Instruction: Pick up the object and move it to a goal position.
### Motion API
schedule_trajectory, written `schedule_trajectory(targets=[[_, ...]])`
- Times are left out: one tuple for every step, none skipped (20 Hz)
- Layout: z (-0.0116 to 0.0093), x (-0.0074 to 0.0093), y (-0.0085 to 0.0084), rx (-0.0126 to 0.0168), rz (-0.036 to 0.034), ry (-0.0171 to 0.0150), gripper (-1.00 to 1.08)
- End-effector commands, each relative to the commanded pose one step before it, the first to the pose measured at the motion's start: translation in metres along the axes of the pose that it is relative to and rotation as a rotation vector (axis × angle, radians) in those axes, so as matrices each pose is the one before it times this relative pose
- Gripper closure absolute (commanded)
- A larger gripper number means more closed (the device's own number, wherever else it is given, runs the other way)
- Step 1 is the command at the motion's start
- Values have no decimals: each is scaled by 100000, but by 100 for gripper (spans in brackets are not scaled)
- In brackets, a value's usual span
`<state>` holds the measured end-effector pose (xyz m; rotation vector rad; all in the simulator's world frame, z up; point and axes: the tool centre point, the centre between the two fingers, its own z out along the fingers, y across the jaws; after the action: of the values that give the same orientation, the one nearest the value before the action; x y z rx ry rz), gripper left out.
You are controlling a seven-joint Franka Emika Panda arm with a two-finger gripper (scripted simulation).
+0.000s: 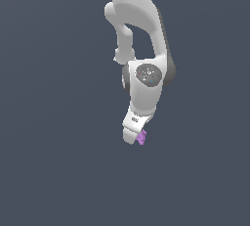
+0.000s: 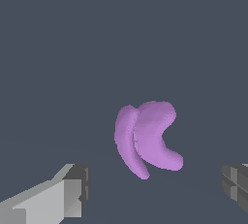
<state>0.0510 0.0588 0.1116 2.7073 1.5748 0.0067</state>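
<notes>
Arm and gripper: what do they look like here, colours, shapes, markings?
The arm is white with rounded, bulbous links and dark grey joint bands. A grey speckled disc caps one joint. The gripper is white; its fingers are blocky, light grey with darker grey pads. No cables visible.

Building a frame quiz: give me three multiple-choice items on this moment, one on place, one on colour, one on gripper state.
1. Where is the lump in the wrist view?
A. between the two fingers, touching neither
B. clamped by both
C. out of view

2. What colour is the lump?
A. green
B. light purple
C. red

3. The gripper is:
A. shut on the lump
B. open
C. hidden

Answers:
1 A, gaps show on both sides of the lump between the fingers.
2 B, purple in both views.
3 B, the gripper stands wide apart.
</notes>
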Motion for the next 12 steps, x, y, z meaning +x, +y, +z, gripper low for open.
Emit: schedule_trajectory(targets=[[541,239,33,309,-5359,35,-92],[182,74,10,114,-1713,14,-92],[166,67,10,104,-1562,17,-92],[150,59,11,94,-1410,19,-92],[134,54,9,84,-1263,19,-92],[119,47,9,74,-1113,19,-92],[103,40,8,64,-963,18,-92],[87,34,7,54,-815,16,-92],[71,29,6,44,-668,14,-92],[55,20,6,34,-515,11,-92],[39,16,3,25,-371,8,-92],[24,7,3,14,-218,5,-92]])
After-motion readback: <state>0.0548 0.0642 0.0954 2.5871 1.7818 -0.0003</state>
